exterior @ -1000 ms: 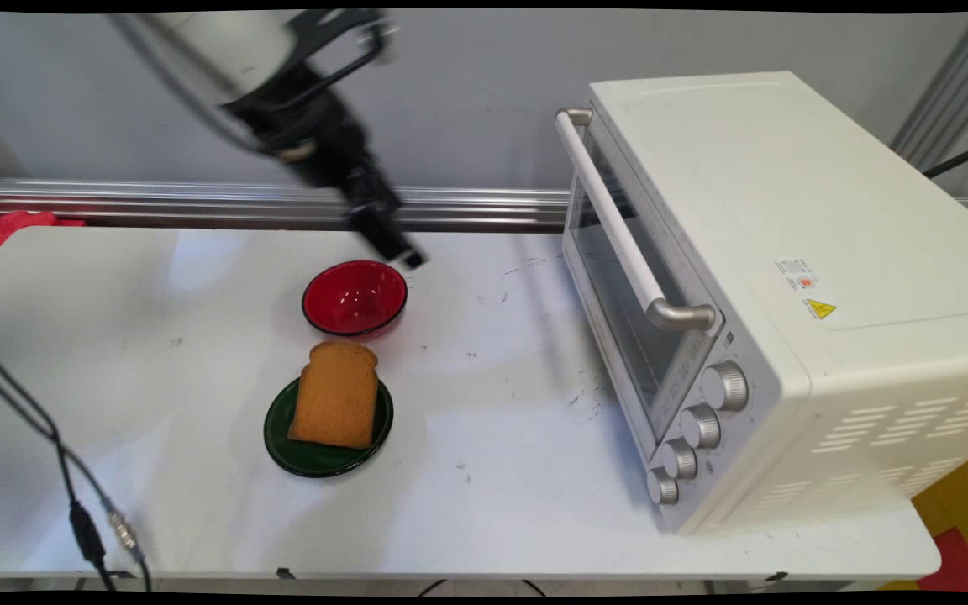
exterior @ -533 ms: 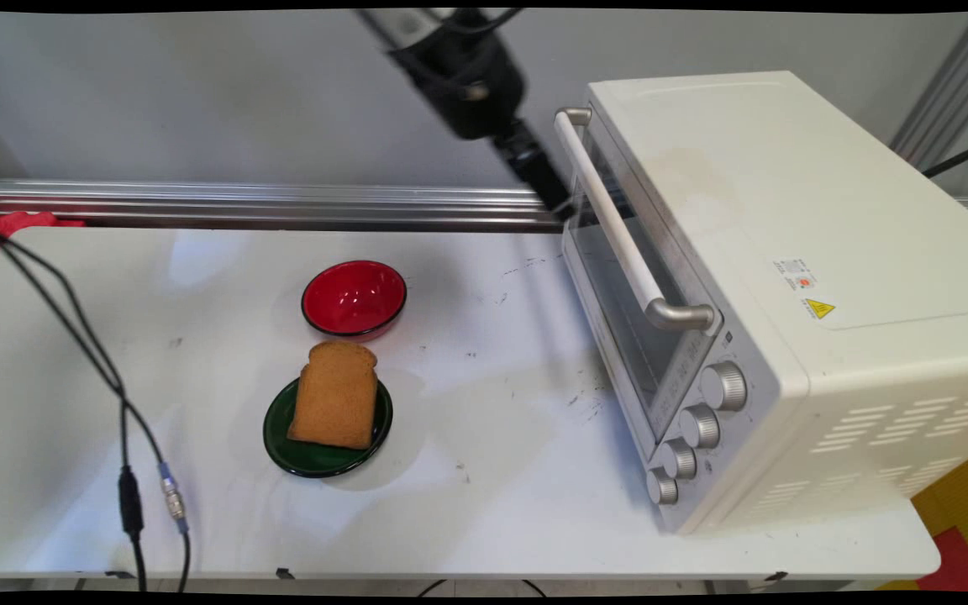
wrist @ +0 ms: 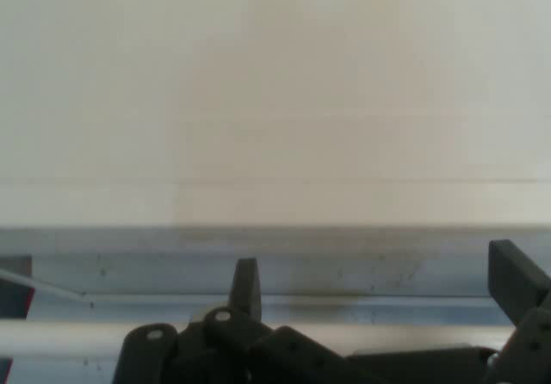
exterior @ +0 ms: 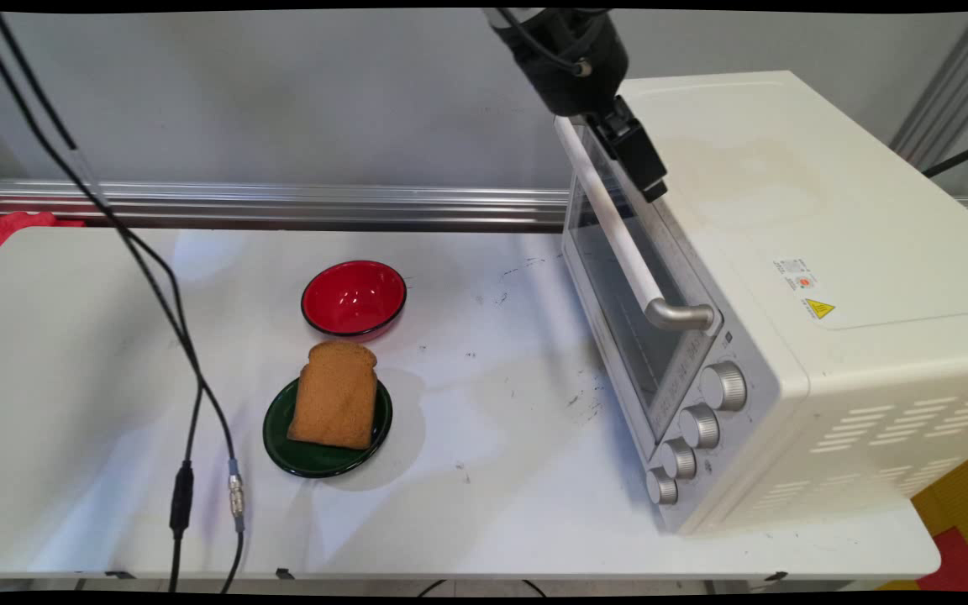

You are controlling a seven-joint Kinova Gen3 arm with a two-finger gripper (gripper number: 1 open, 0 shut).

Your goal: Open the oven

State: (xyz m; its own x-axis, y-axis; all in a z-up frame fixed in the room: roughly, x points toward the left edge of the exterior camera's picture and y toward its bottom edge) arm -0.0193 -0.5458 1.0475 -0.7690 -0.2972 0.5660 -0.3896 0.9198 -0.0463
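The main view looks down from above the table's (exterior: 484,521) near side, facing the wall at 12 o'clock, taking in the whole tabletop from a distance. The hand view sits right up against the toaster oven (exterior: 786,277), facing its white top (wrist: 275,100) and door handle (wrist: 69,337). The 2 views share that oven's top front edge.

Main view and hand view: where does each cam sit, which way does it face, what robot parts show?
Main view: fixed above the table's near side, looking down across it at the wall; shows the gripper at the toaster oven's top front edge, and hanging cables.
Hand view: on the hand, looking along the gripper at the oven's top; linkage and two spread fingers show.
Shared: oven, door handle, gripper.
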